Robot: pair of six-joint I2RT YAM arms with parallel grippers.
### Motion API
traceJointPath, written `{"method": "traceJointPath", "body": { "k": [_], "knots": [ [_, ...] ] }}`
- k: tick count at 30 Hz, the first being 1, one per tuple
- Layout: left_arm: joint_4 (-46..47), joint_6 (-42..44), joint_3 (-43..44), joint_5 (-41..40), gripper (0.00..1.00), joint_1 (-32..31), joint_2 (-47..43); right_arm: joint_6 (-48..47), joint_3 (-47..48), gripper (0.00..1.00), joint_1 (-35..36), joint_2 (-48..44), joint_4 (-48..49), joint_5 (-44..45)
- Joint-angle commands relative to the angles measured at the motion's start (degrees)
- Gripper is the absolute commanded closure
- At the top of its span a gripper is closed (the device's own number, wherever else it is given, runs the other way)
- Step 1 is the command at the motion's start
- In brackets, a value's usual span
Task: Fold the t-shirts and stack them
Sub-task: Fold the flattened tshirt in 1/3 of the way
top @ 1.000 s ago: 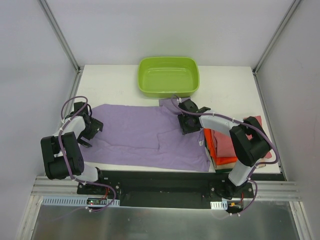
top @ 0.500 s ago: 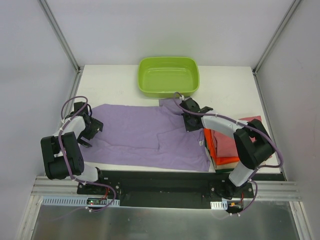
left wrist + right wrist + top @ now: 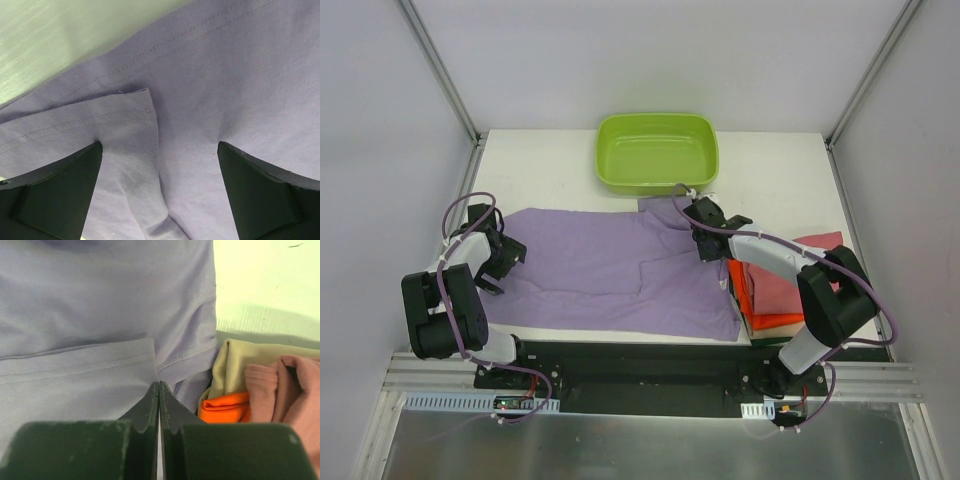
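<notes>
A large lilac t-shirt (image 3: 610,270) lies spread across the table; it fills the left wrist view (image 3: 225,75) and most of the right wrist view (image 3: 100,305). My left gripper (image 3: 502,255) rests on its left edge, open, its fingers (image 3: 55,195) wide apart over a folded hem. My right gripper (image 3: 703,238) is at the shirt's upper right, jaws shut (image 3: 159,383), with the hem puckering into the tips. A stack of folded shirts stands at the right: rose-red (image 3: 785,285) on top, orange (image 3: 740,290) below, also rose (image 3: 285,385), orange (image 3: 225,407) and beige (image 3: 235,360).
A lime-green tub (image 3: 657,152) stands at the back centre, just behind my right gripper. The white table (image 3: 550,165) is walled by grey panels with metal posts at both back corners. The arm bases sit along the near edge.
My right gripper has slid a little up and to the right over the shirt, its elbow swinging right. The left arm and the shirt's outline have hardly moved.
</notes>
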Motion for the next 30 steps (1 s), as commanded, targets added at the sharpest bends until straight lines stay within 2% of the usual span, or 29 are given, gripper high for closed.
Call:
{"method": "traceJointPath", "body": {
  "k": [1,12,16,18,19,20,23,26,28,30],
  "knots": [
    [1.2,0.8,-0.8,-1.3,0.01,0.0,1.8,-1.4,-0.4,0.99,-0.8,-1.9,-0.3,4.3],
    [1.1,1.0,-0.9,-1.5,0.01,-0.1,1.6,-3.9,-0.5,0.99,-3.1,-0.2,0.4,4.1],
    [1.1,1.2,-0.8,-0.9,0.01,0.0,1.9,-4.1,0.1,0.9,-3.1,-0.7,0.2,2.3],
    [1.1,1.4,-0.8,-0.6,0.01,0.0,1.8,-4.4,1.0,0.76,-3.2,-1.5,-0.1,1.3],
    [1.1,1.5,-0.8,-0.6,0.01,0.0,1.5,-4.5,1.3,0.72,-3.2,-2.2,-0.4,0.6],
    [1.1,1.5,-0.9,-0.8,0.01,0.0,1.2,-4.6,1.6,0.62,-3.1,-2.9,-0.6,-0.3],
    [0.9,1.3,-1.6,-2.6,0.01,0.1,-0.3,-4.1,1.9,0.49,-3.0,-6.0,-1.5,-3.1],
    [0.0,0.9,-2.2,-3.6,0.01,0.9,-1.7,-2.5,0.7,0.24,-2.4,-9.6,-2.2,-8.4],
    [-0.2,0.9,-2.6,-3.4,0.01,1.6,-2.1,-2.0,-1.9,0.01,-1.7,-12.2,-0.5,-13.2],
    [-0.2,1.1,-2.8,-3.2,0.01,2.4,-2.2,2.4,-4.7,0.04,-0.8,-13.9,0.9,-18.4]
  ]
}}
